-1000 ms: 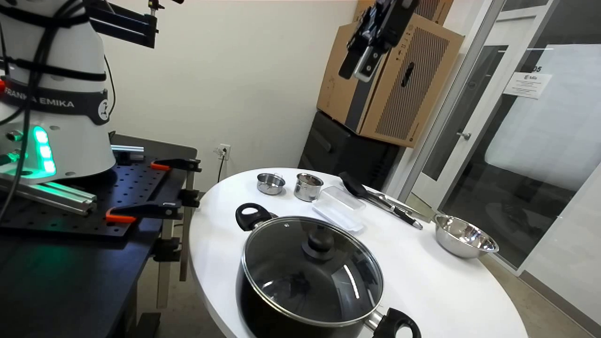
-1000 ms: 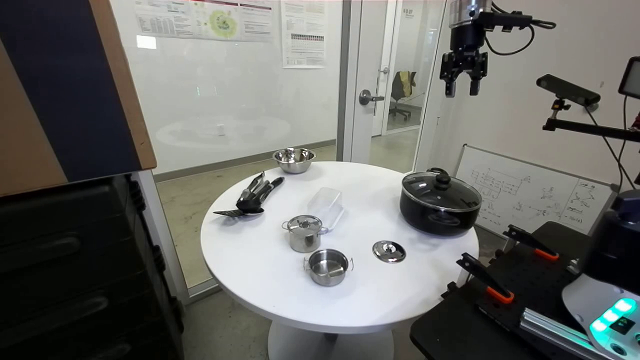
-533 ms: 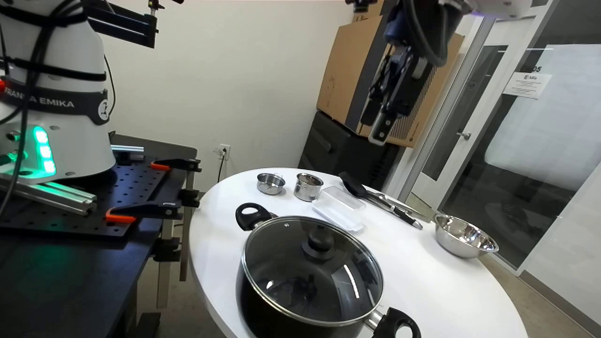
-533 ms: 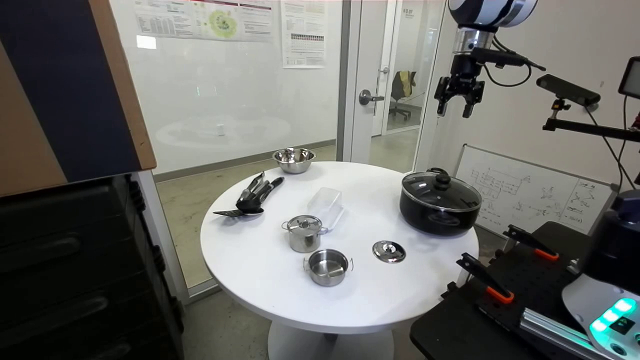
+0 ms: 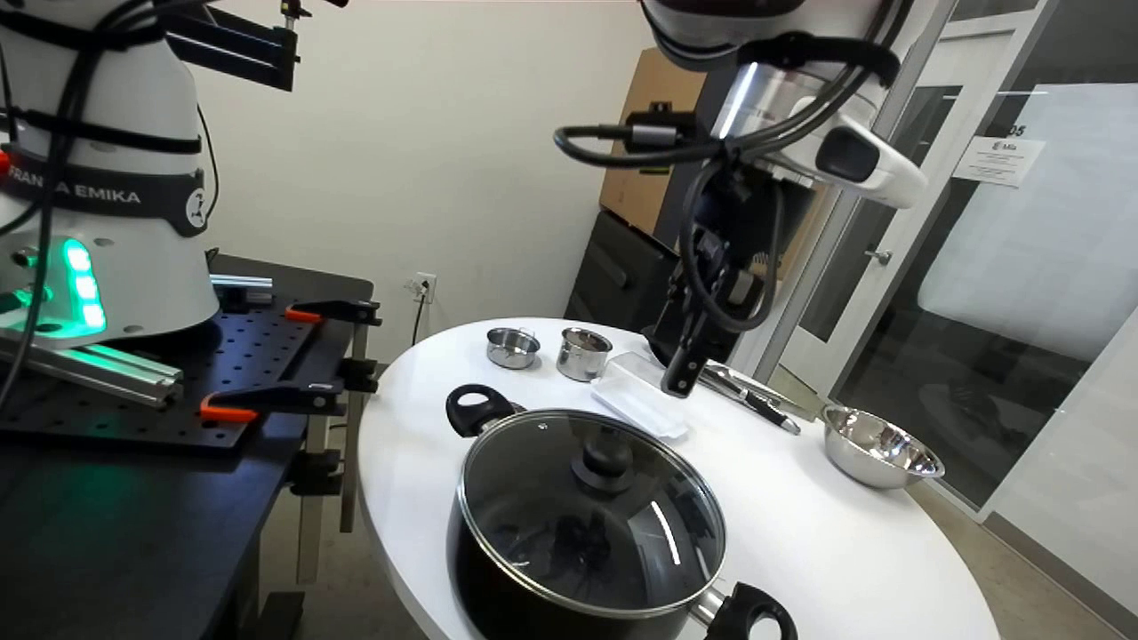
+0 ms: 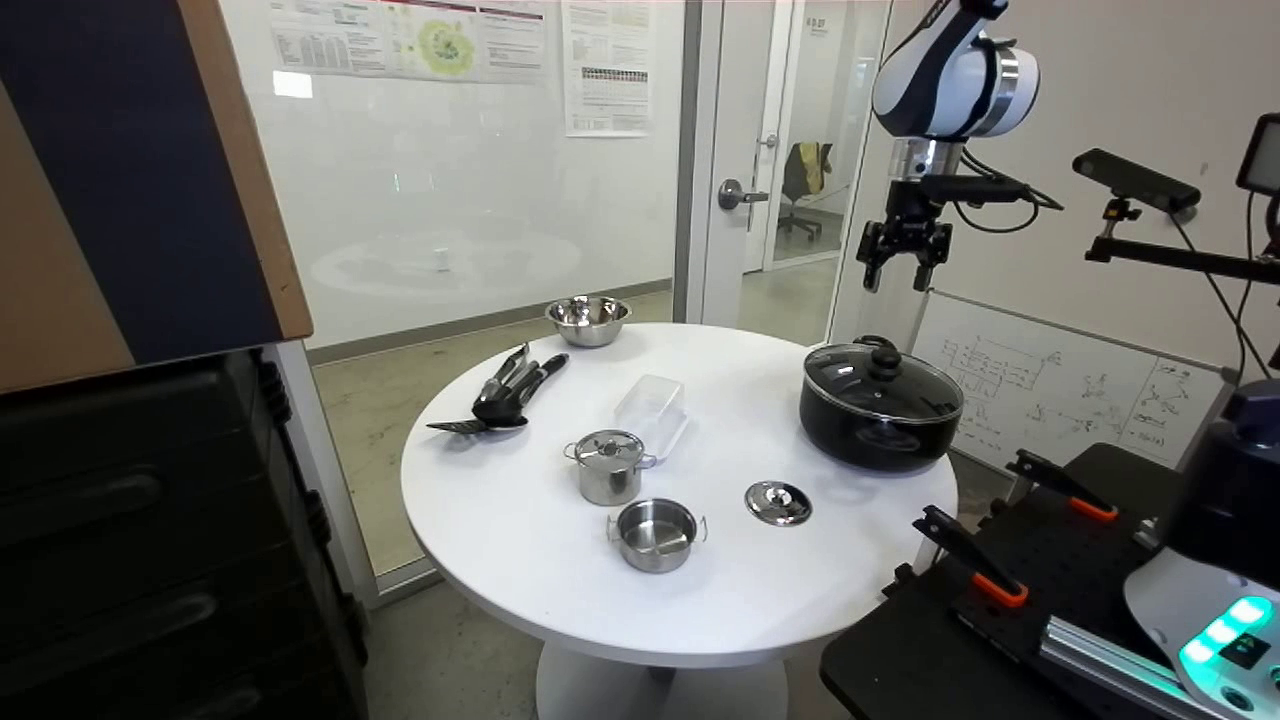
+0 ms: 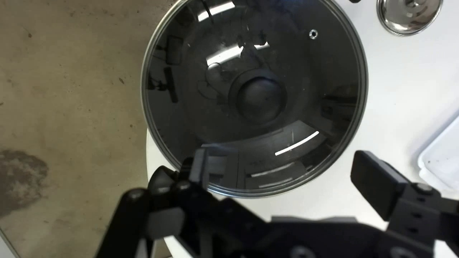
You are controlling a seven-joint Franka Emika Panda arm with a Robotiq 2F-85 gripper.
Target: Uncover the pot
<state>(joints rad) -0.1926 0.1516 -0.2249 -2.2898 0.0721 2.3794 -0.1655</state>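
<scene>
Hand [image 6: 897,284], fingers spread well apart, suspended in air, touching nothing. Pot [image 6: 880,445] lower, upright near edge of surface [image 6: 740,600], glass lid [image 6: 845,385] seated on rim; knob [image 7: 263,100] beyond fingertips in wrist view.

I see a steel bowl [image 6: 588,325] near the edge of the white counter [image 6: 700,610], with kitchen utensils [image 6: 500,405] heaped near it. A clear plastic container [image 6: 650,405] lies just beside a small two-handled steel pot [image 6: 608,482]. An open steel pan [image 6: 655,552] stands close to that, a small steel lid [image 6: 778,503] lies apart from both, and past the counter I spot a cardboard box [image 5: 633,200] atop a black cabinet [image 5: 613,284].
</scene>
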